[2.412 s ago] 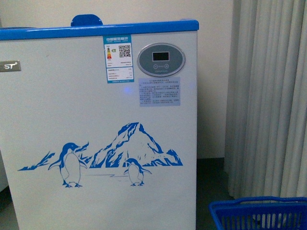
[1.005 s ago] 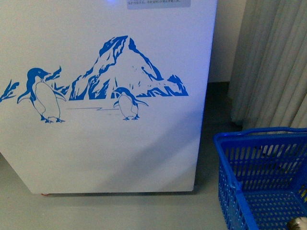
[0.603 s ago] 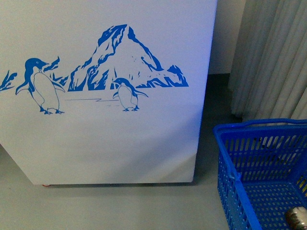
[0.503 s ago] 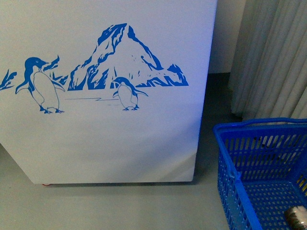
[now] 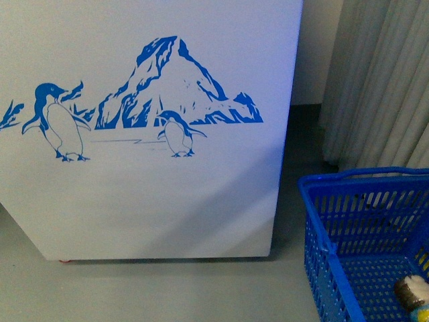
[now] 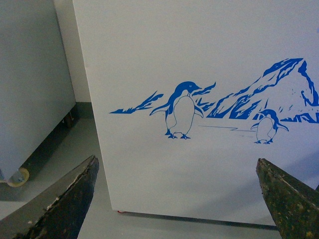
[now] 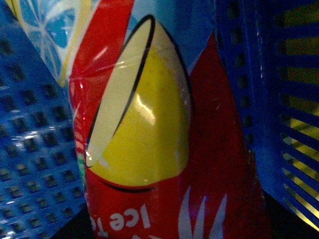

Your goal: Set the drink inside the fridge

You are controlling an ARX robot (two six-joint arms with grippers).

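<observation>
While the fridge point(image 5: 147, 134) fills the upper left and centre of the front view, only its white front with blue penguins and a mountain shows; its top is out of frame. A pale curtain point(image 5: 382, 80) hangs at the upper right. At the lower right stands a blue basket point(image 5: 335, 208) with slotted walls. The drink point(image 5: 410, 293) sits inside it at the frame's lower-right corner, partly cut off by the edge. The right wrist view is filled by the drink, glossy red, yellow and light blue, with basket mesh behind. The right gripper's dark fingertips show at the bottom corners, on either side of the drink. The left gripper point(image 6: 175, 162) hangs before the fridge front, jaws wide apart and holding nothing. The drink looks small and light. Its thin plastic will likely give under a hard squeeze, and its shiny skin may be slippery. A grip across the middle of the body seems safest.
</observation>
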